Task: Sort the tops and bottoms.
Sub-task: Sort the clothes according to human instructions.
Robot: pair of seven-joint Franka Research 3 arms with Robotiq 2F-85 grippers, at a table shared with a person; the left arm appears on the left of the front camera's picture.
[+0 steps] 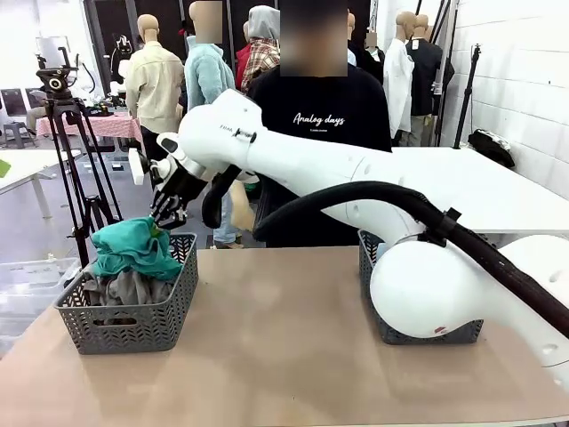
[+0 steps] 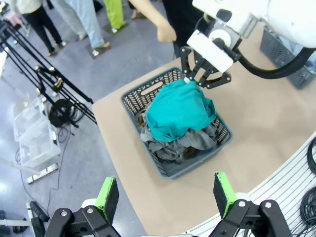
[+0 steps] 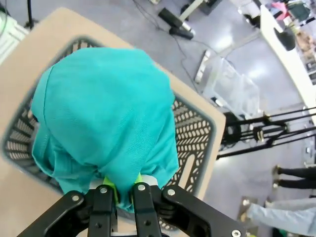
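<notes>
Pinching a fold of the soft teal-green cloth top (image 3: 103, 118), our right gripper (image 3: 121, 193) is clamped shut on the fabric's edge, with green pads barely showing through the cloth. Nearest to us in the left wrist view, our left gripper (image 2: 167, 193) is hanging high above the table with jaws spread wide and nothing between them. Below it, we are seeing the dark grey perforated plastic basket (image 2: 139, 94) at the table's left end, the teal top (image 2: 180, 111) heaped over a crumpled grey cloth garment (image 2: 197, 139). We are judging the top light, limp and prone to draping or snagging on the basket rim, so a bunched fold is the sound hold. Farther off, a second grey basket (image 1: 371, 258) is sitting partly behind the right arm, and a person in a black printed T-shirt (image 1: 324, 116) is standing across the beige table (image 1: 284, 356).
</notes>
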